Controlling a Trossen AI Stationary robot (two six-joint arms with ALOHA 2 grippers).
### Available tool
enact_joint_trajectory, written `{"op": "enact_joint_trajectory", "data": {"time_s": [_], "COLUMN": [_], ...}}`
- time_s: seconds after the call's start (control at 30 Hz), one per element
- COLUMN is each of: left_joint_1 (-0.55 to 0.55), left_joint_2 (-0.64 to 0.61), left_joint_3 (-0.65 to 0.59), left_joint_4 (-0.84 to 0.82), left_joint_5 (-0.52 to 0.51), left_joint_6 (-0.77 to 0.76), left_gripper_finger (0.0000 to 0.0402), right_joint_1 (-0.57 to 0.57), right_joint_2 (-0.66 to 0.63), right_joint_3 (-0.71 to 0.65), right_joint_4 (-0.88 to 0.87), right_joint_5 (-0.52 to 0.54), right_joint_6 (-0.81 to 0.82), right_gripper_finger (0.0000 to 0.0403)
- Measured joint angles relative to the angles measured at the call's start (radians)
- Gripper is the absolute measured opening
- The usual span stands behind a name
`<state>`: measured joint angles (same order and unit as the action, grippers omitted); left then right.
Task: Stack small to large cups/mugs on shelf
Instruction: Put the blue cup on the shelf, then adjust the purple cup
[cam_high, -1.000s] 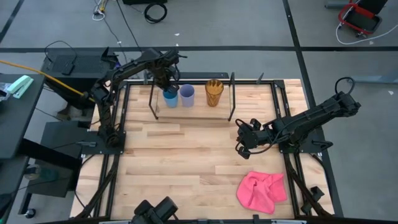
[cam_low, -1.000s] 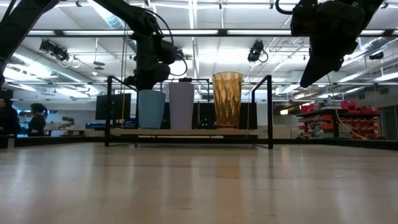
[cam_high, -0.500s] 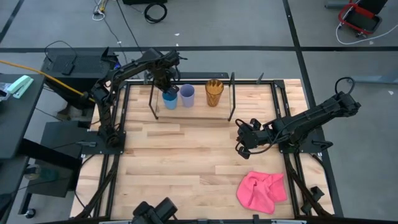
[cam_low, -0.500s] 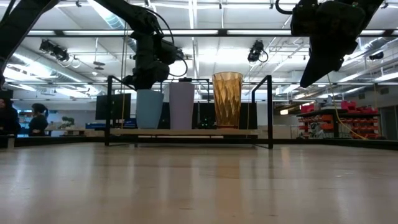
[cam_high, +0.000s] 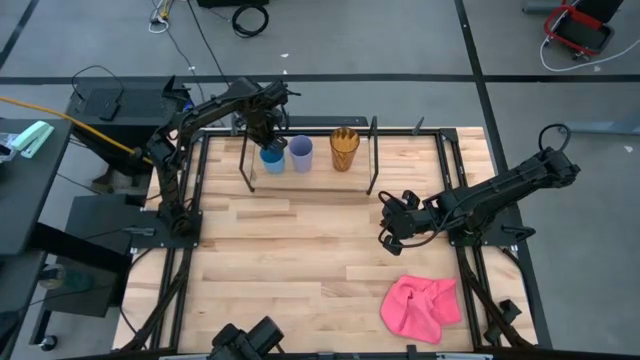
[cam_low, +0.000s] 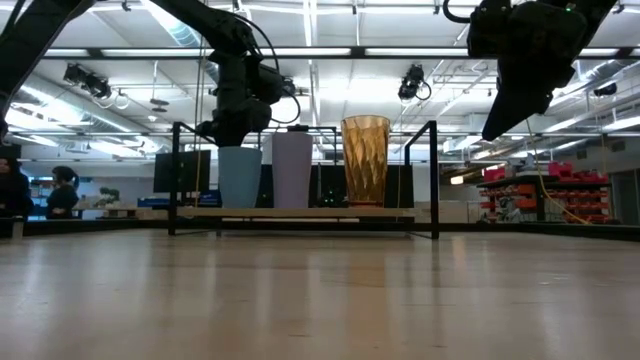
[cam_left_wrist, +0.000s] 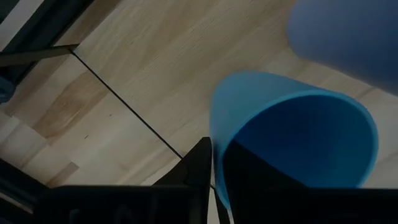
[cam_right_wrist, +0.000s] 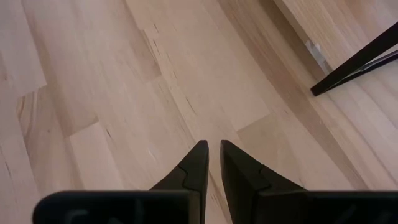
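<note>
Three cups stand in a row on the shelf's wood board: a short blue cup, a lavender cup and a tall amber cup. In the low view, left to right, they are blue, lavender and amber, bases on the board. My left gripper is above the blue cup, opening on its rim. My right gripper hangs above the table at the right, slightly open and empty; it also shows in its wrist view. My left gripper is letting go of the blue cup's rim, on the side away from the lavender cup. One finger is outside the wall and the other is inside the cup. The fingers come from above, pointing down. The cup stands upright, base on the shelf board.
A crumpled pink cloth lies near the table's front right. The shelf's black rod frame rises at both ends of the board. Bare wood table lies between the shelf and the near edge.
</note>
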<state>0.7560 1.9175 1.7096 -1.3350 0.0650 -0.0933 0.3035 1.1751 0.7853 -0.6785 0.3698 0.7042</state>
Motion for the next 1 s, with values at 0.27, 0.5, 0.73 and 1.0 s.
{"op": "enact_joint_trajectory", "data": {"time_s": [0.27,0.5,0.73,1.0], "left_joint_1": [0.000,0.000,0.000,-0.026], "left_joint_2": [-0.002,-0.006,-0.073,-0.162], "left_joint_3": [0.000,0.000,0.001,0.002], "left_joint_4": [-0.034,-0.043,-0.034,0.085], "left_joint_5": [0.000,0.002,0.014,0.033], "left_joint_6": [-0.007,-0.021,-0.030,-0.067], "left_gripper_finger": [0.0060,0.0087,0.0121,0.0150], "right_joint_1": [0.000,0.000,0.000,0.000], "right_joint_2": [0.000,0.000,0.000,0.000], "right_joint_3": [0.000,0.000,0.000,0.000], "right_joint_4": [0.000,0.000,0.000,0.015], "right_joint_5": [0.000,0.000,0.000,0.000], "right_joint_6": [0.007,0.008,0.008,0.007], "right_gripper_finger": [0.0050,0.0050,0.0050,0.0050]}}
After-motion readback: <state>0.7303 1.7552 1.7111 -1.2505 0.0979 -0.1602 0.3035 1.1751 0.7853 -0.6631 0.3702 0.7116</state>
